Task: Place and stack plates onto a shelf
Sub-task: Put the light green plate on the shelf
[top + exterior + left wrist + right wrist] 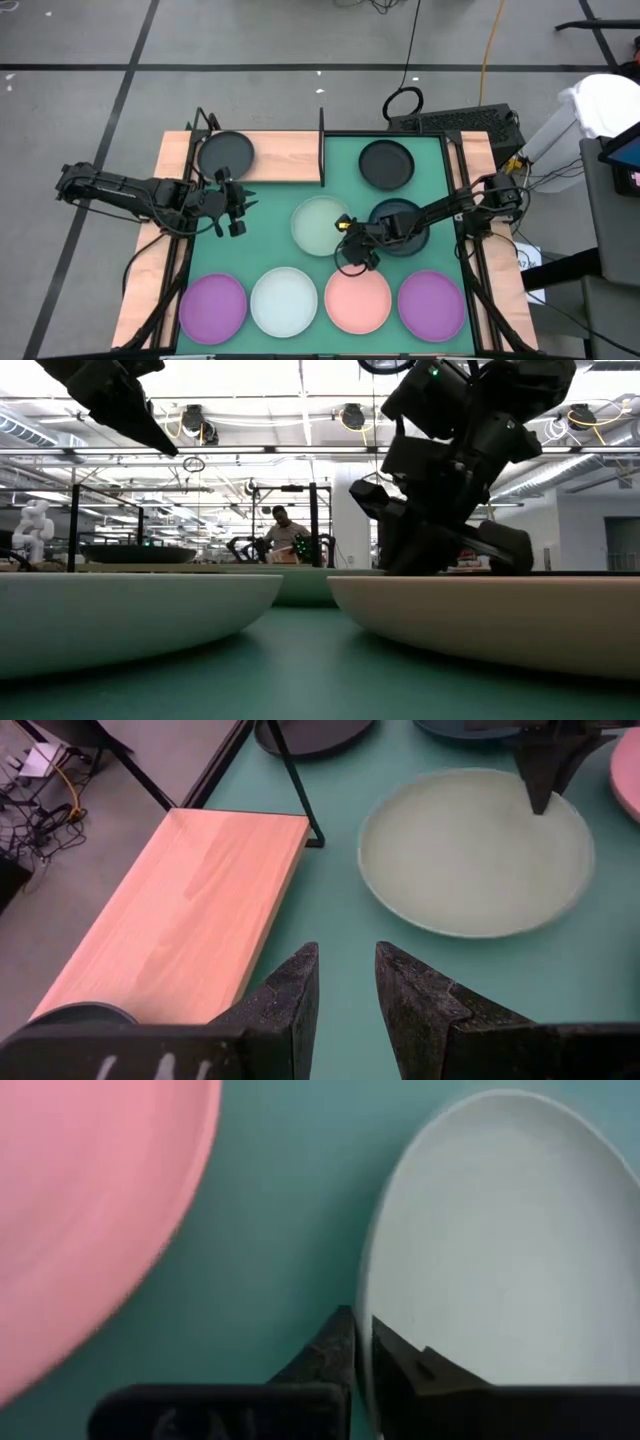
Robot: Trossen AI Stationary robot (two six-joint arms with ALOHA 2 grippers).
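The big green mat (pixel 345 175) covers the table, with the light wooden rectangular shelf (pixel 285 157) in its thin black frame along the far left edge. 1 round dark plate (pixel 225 153) already sits on the shelf's left end. On the mat, 2 more dark plates (pixel 386 164) lie at the far right. The pale green round plate (pixel 318 224) lies mid-mat. A near row runs purple (pixel 212 308), white-blue (pixel 284 301), pink (pixel 357 300), purple. The right gripper (pixel 345 228) has its fingers pinched tight on the pale green plate's rim. The left gripper (pixel 234 207) hovers just off the shelf's near edge, fingers partly apart, holding nothing.
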